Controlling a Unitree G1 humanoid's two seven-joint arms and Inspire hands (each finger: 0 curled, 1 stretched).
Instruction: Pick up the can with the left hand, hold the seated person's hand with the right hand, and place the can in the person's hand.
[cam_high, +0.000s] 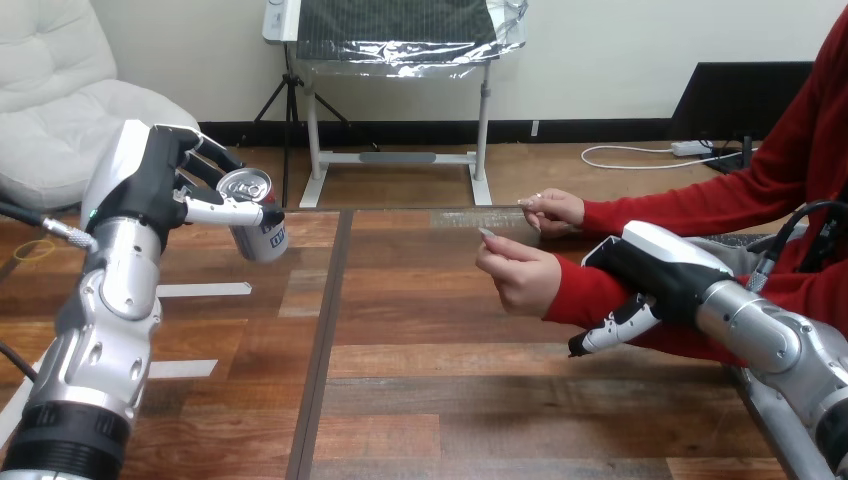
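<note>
Wooden counter (450, 400); can (258, 235) up over left side, clasped by left robot hand (165, 185). Right robot hand (655, 275) at person's sleeve (600, 295), grip cannot tell. You confirm hold, then carry can level.

- One can (255, 225), left.
- Two robot hands: left hand (165, 185), right hand (650, 275).
- Two person's hands, right: nearer hand (520, 280), farther hand (555, 210).
- Three tape strips, left: nearer strip (180, 368), farther strip (205, 290), slanted strip.

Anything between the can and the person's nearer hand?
Head view: just bare table and its dark seam between the can and the person's nearer hand.
</note>
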